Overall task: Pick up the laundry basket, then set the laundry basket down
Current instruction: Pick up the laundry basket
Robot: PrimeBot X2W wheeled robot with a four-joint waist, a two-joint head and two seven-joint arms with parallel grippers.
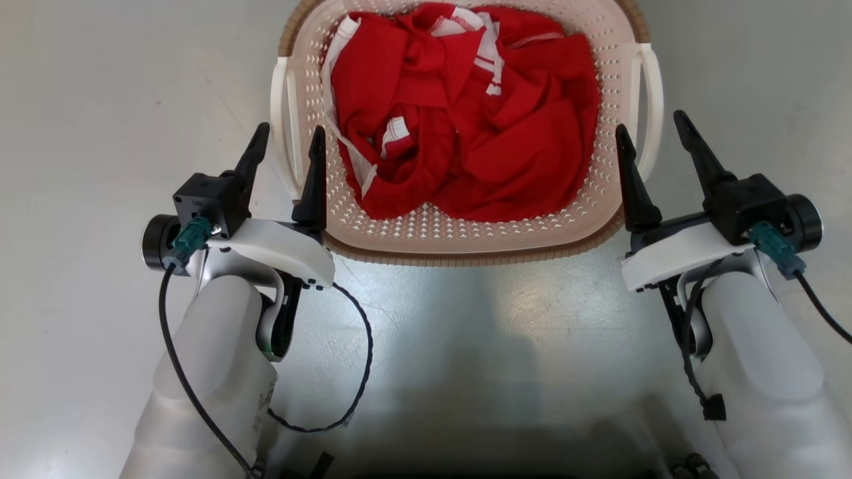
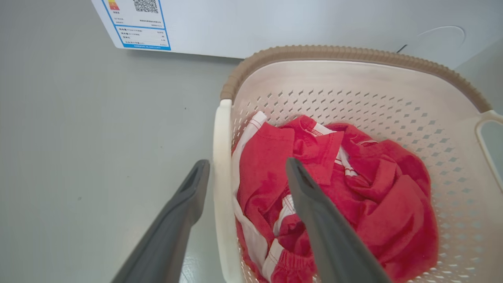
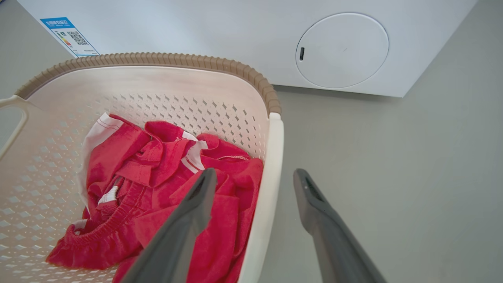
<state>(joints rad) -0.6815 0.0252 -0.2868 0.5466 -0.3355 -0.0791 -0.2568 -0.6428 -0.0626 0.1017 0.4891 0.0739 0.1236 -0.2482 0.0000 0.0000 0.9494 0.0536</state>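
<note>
1. The laundry basket point(image 1: 466, 249) sits on the floor point(image 1: 100, 100) at twelve o'clock (red clothes point(image 1: 479, 133) inside).
2. The left tool point(image 1: 291, 130), at its nine o'clock, stands open astride the left handle point(image 1: 281, 120).
3. The right tool point(image 1: 651, 121), at three o'clock, straddles the right handle point(image 1: 655, 86), open.

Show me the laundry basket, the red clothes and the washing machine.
laundry basket point(image 1: 459, 255), head view, near brown rim
red clothes point(image 1: 506, 153), head view, middle of heap
washing machine point(image 3: 243, 35), right wrist view, white front panel
</note>
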